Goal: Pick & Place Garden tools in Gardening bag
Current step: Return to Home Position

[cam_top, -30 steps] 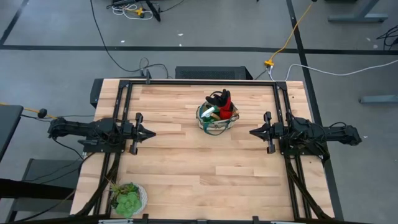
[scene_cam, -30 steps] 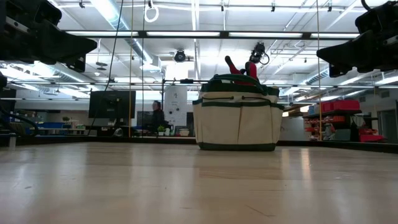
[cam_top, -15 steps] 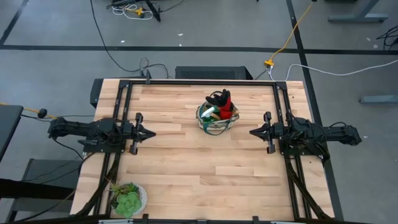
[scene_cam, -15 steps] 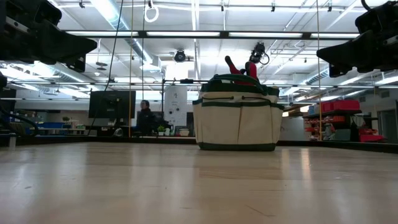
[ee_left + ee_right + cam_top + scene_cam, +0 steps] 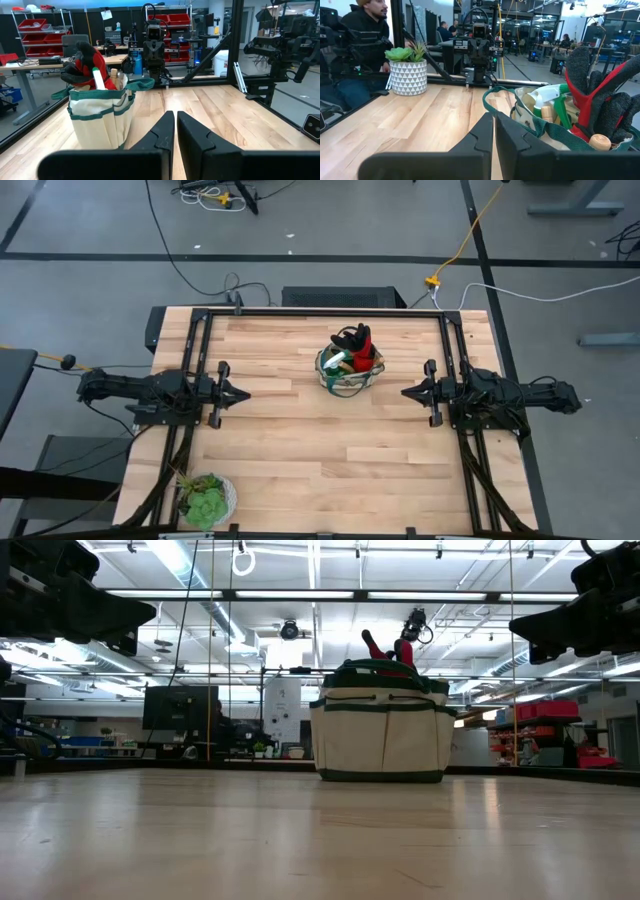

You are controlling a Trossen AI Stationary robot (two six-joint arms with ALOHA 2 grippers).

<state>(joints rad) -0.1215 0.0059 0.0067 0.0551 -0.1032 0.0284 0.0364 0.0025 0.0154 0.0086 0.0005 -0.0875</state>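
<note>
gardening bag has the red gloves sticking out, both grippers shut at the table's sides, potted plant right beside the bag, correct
No: the high view shows the potted plant at a table corner by the left arm, far from the gardening bag. The red gloves do stick out; left gripper and right gripper are shut at the sides.

A robotics workshop — red parts bins (image 5: 37, 37), desks (image 5: 27, 63) (monitors (image 5: 180, 707) too), concrete floor (image 5: 300, 220).

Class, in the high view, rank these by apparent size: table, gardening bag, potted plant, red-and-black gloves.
1. table
2. gardening bag and potted plant, about alike
3. red-and-black gloves, sticking out of the bag
</note>
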